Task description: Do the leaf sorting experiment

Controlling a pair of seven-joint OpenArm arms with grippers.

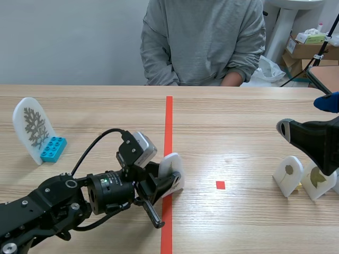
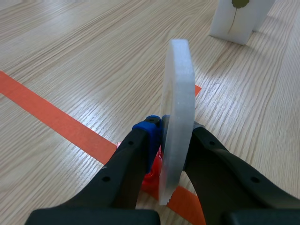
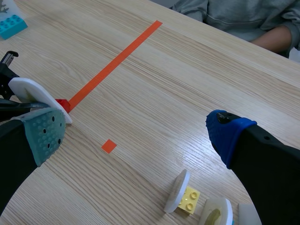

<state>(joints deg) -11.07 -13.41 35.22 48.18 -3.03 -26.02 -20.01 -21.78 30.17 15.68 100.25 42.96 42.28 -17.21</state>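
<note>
My left fingers (image 2: pixel 136 159) are clamped on a thick, frosted-white plaque (image 2: pixel 178 93) with a rounded top, seen edge-on, its red brick (image 2: pixel 151 177) base at the orange tape line (image 1: pixel 169 121), low centre of the scene view; my right fingers (image 3: pixel 44 131) gape wide, holding nothing

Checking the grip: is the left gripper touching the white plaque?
Touching. The left wrist view shows the left gripper clamped on the white plaque, seen edge-on, with a finger pressed against each face.
</note>
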